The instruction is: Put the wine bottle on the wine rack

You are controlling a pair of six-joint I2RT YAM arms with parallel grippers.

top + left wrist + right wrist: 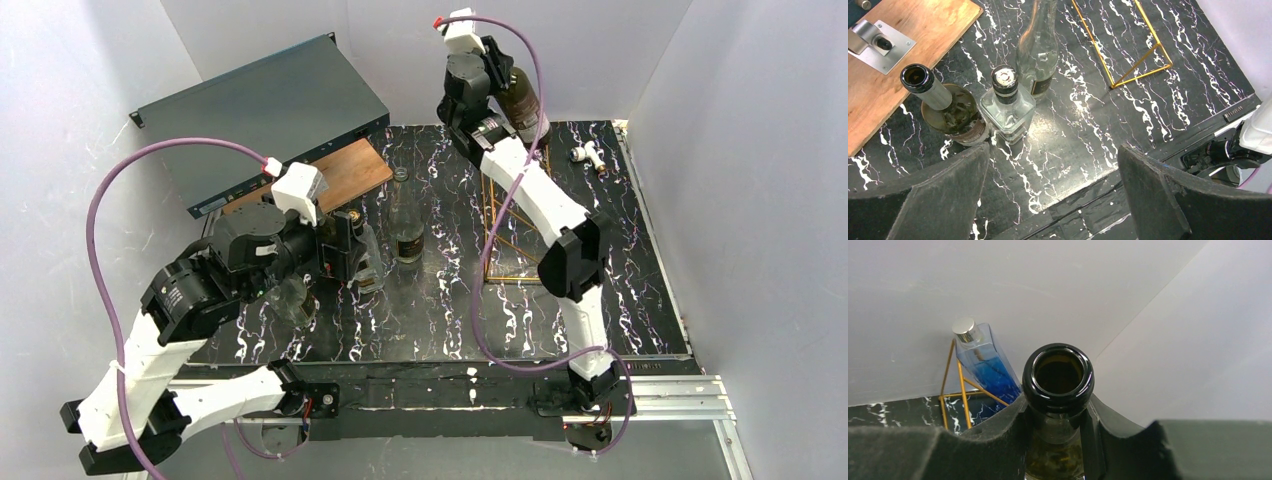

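Note:
My right gripper (pixel 1058 410) is shut on the neck of a dark wine bottle (pixel 1058 372), whose open mouth faces the camera. From above, that gripper (pixel 497 75) holds the wine bottle (pixel 520 100) high at the back of the table, over the far end of the gold wire wine rack (pixel 510 279). The right arm hides much of the rack. In the right wrist view a blue bottle (pixel 985 367) with a silver cap leans in the wine rack (pixel 960 390). My left gripper (pixel 1053 155) is open and holds nothing, hovering over the table in front of a group of bottles.
Ahead of the left gripper stand an open dark green bottle (pixel 943 105), a square clear bottle (pixel 1007 102) and a tall clear bottle (pixel 1040 50). A wooden board (pixel 345 175) and a dark grey metal box (pixel 265 115) lie at the back left. A small white object (pixel 590 155) lies at the back right.

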